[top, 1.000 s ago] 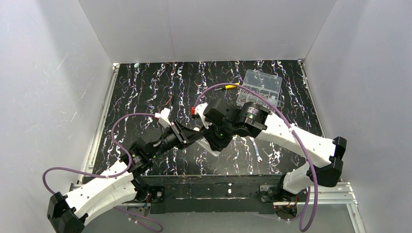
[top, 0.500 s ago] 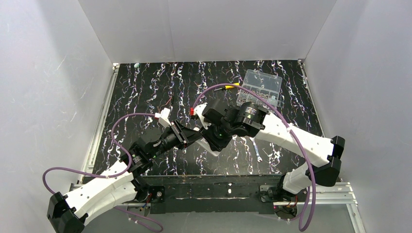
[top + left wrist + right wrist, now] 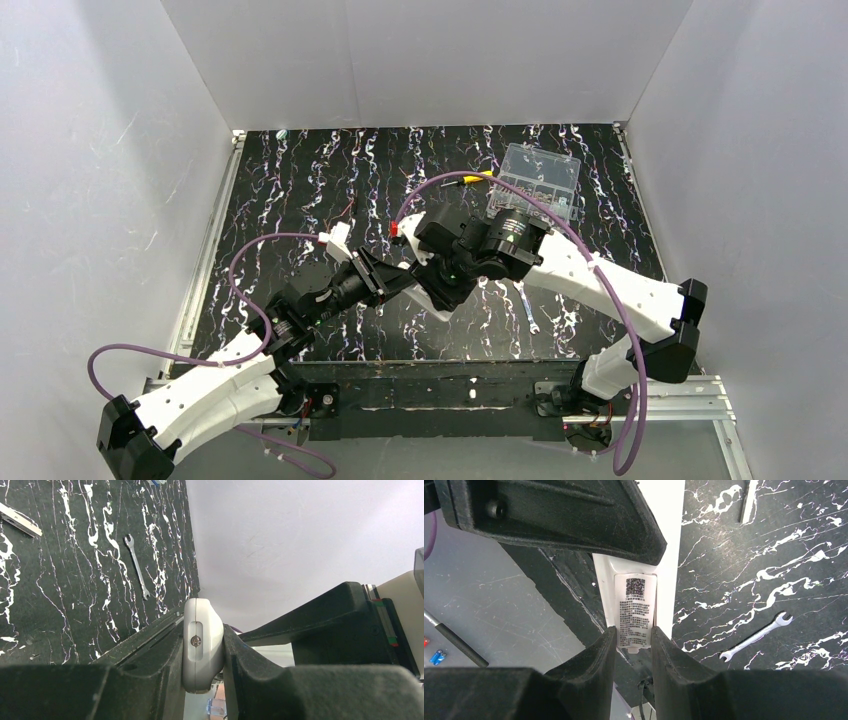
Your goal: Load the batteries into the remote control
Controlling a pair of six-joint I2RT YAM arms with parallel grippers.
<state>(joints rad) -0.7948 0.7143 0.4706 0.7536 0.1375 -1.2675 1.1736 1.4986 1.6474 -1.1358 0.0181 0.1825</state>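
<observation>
white remote control (image 3: 202,650), rounded end showing a recessed screw, clamped in the left tool (image 3: 202,630); its labelled face is pinched in the right tool (image 3: 634,632).

Your left gripper (image 3: 202,630) is clamped on the remote (image 3: 202,655), with a finger (image 3: 150,665) pressed against each side. The remote stands upright and faces you end-on, showing a slot with a small screw in it. Behind it, on the right, black and white parts of the right arm (image 3: 345,625) come close. On the table (image 3: 60,590) to the left lie a wrench (image 3: 137,566) and, at the frame's edge, a metal strip (image 3: 20,521).
</observation>
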